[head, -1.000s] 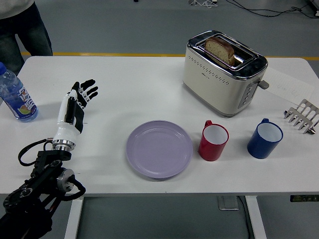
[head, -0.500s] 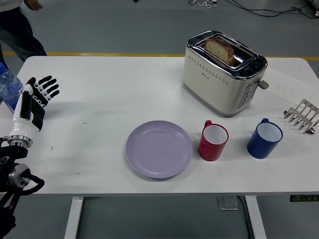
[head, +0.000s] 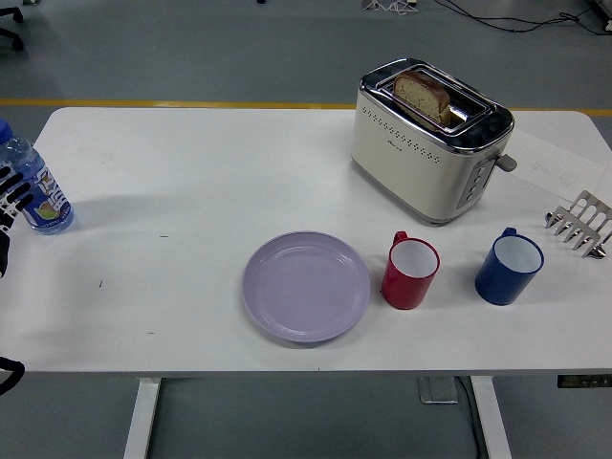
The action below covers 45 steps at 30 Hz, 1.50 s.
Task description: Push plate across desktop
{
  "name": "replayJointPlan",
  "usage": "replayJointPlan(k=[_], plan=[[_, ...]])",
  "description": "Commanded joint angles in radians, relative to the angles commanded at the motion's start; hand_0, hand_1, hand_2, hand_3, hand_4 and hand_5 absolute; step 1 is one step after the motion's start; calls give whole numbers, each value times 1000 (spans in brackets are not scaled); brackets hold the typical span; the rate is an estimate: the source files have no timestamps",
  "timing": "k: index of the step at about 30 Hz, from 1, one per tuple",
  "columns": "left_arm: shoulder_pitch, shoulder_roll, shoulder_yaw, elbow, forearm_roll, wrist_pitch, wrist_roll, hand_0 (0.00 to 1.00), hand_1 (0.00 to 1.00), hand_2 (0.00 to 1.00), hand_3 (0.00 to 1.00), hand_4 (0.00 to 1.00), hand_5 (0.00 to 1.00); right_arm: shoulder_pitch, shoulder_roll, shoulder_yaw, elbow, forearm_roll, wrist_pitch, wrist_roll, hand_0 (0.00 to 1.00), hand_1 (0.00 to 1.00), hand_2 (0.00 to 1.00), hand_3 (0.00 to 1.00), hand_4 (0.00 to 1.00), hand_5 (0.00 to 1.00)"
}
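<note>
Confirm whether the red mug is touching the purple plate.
No: the red mug stands just right of the purple plate, with a sliver of white table between them.

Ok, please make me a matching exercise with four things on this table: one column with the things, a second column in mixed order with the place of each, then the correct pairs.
Things:
1. plate
2. toaster
3. water bottle
4. blue mug

Places:
A. at the table's left edge
B. right of the red mug
C. far side, with bread in its slot
D. near edge, left of the red mug

Pairs: 1-D, 2-C, 3-A, 4-B
</note>
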<state>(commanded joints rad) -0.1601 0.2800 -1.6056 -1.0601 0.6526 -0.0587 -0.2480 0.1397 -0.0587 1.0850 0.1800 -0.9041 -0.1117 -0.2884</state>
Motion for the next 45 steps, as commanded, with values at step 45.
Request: replayJointPlan(k=[45], plan=[[40, -94, -127, -22, -127, -169, 226, 641, 704, 690, 646, 542, 998, 18, -9, 58, 0, -131, -11, -12, 533, 516, 640, 561, 268, 222]])
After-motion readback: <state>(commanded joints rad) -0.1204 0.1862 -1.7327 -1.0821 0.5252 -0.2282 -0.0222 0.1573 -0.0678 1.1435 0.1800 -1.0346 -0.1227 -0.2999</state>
